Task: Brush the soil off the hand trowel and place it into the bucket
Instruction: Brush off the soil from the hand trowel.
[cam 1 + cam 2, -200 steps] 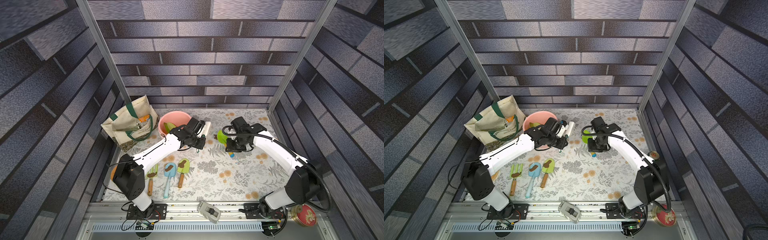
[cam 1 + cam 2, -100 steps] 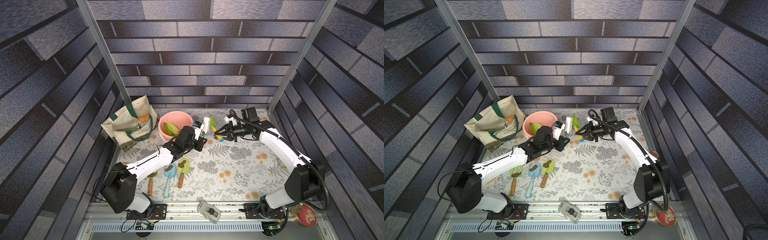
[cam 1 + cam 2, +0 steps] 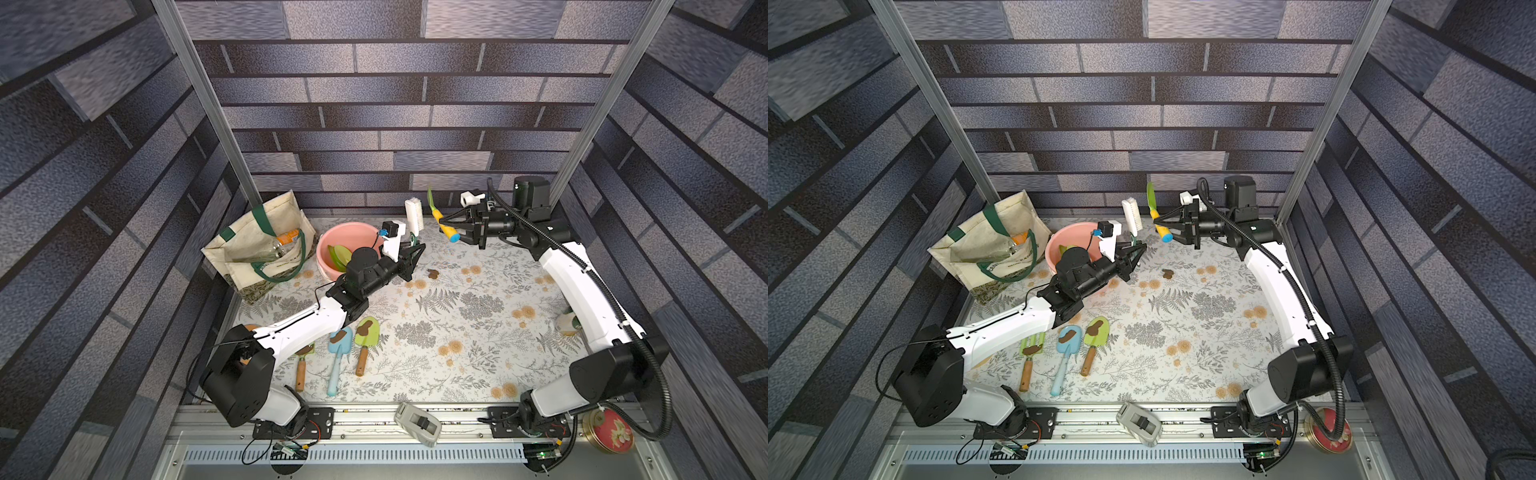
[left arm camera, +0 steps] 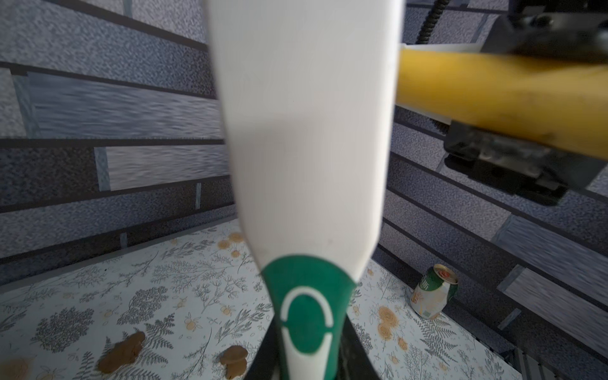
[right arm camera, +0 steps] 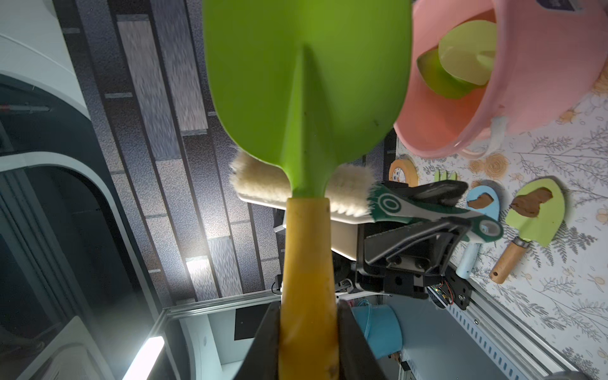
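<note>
In both top views, upper centre, my left end effector (image 3: 415, 248) grips the brush (image 3: 414, 212); my right end effector (image 3: 448, 226) grips the trowel (image 3: 437, 214), right of the bucket (image 3: 351, 226). Left wrist: soil (image 4: 121, 350) lies on the worktop (image 4: 98, 289). Right wrist: jaws clamp its yellow handle.

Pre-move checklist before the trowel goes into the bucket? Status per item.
1. Right end effector shut on the trowel handle: ok.
2. Left end effector shut on the brush: ok.
3. Trowel brushed clean: the face in the right wrist view is clean, the other face is hidden: cannot tell.
4. Bucket upright, with room beside the green blades inside: ok.
5. Route to the bucket: in both top views the brush and left end effector stand between; probably move them aside first: not ok.
6. Loose soil lies outside the bucket: ok.
</note>
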`<state>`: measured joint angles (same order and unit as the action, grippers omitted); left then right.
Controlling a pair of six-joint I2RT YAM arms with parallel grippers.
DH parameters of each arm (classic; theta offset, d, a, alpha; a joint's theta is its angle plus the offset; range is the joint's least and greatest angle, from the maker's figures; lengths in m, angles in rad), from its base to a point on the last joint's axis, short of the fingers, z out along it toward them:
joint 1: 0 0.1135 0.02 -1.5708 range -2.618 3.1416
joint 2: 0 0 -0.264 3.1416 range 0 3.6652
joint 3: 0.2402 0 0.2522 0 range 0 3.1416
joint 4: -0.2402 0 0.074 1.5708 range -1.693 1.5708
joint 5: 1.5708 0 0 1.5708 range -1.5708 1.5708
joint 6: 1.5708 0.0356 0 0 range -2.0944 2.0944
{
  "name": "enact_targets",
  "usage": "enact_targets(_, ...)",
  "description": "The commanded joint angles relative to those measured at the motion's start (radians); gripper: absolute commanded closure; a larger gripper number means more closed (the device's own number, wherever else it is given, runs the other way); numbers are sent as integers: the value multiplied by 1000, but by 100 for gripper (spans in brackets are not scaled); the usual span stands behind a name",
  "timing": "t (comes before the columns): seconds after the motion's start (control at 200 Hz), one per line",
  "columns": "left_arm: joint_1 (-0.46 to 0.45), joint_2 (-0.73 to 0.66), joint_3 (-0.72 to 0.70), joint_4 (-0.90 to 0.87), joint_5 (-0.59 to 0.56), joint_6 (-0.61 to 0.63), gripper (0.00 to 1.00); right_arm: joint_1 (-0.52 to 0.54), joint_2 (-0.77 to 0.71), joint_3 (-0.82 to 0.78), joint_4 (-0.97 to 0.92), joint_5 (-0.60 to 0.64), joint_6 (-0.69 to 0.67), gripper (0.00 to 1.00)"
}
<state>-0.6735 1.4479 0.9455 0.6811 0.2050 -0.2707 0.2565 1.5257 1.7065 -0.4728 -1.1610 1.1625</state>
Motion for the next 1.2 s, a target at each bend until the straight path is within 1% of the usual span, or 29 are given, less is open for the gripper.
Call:
enact_targets(0.0,8,-20,42,148,-4,9,100,-3,-4,97,-4,-28,34,99)
enact_targets(0.095,8,11,99,155,20,28,100,-2,-5,139,-28,-28,34,99)
enact_targets(0.2,7,52,170,141,51,46,100,-2,-13,150,-44,-33,29,98)
enact_targets(0.401,0,122,284,94,110,57,100,-3,-40,131,-64,-35,12,98)
enact_targets(0.671,3,189,337,67,155,49,100,-1,-79,120,-88,-42,-11,97)
enact_targets(0.802,9,228,387,33,187,54,100,0,-91,116,-128,-52,-36,97)
enact_targets(0.982,14,290,499,-49,231,93,100,0,-117,80,-142,-54,-55,97)
enact_targets(1.193,20,382,630,-110,270,96,100,0,-141,49,-127,-62,-59,96)
